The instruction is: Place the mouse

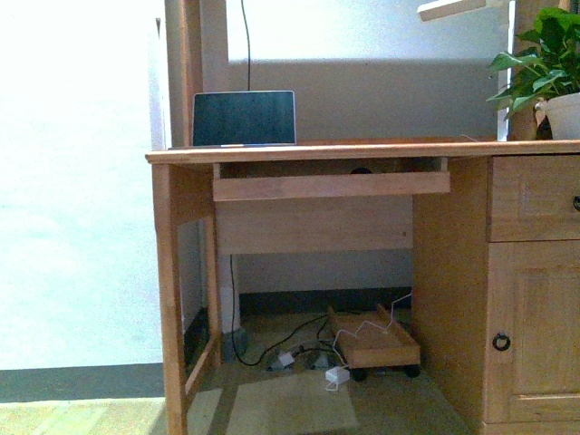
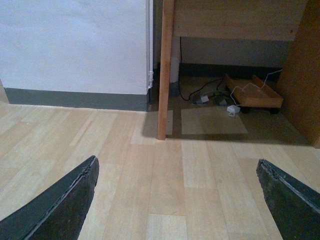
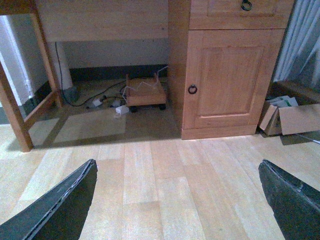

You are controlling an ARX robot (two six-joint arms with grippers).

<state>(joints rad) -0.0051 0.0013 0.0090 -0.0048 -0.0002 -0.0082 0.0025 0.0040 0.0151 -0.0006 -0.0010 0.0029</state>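
A small dark domed shape peeks over the front board of the pull-out keyboard tray under the desk top; it looks like the mouse, mostly hidden. Neither arm shows in the front view. My left gripper is open and empty, its dark fingers wide apart above the wooden floor, facing the desk's left leg. My right gripper is open and empty above the floor, its fingers wide apart, in front of the desk's cabinet door. The mouse shows in neither wrist view.
A wooden desk carries an open laptop at the left and a potted plant at the right. A drawer and cabinet fill its right side. A wheeled wooden tray and cables lie under it. Cardboard boxes stand to the right.
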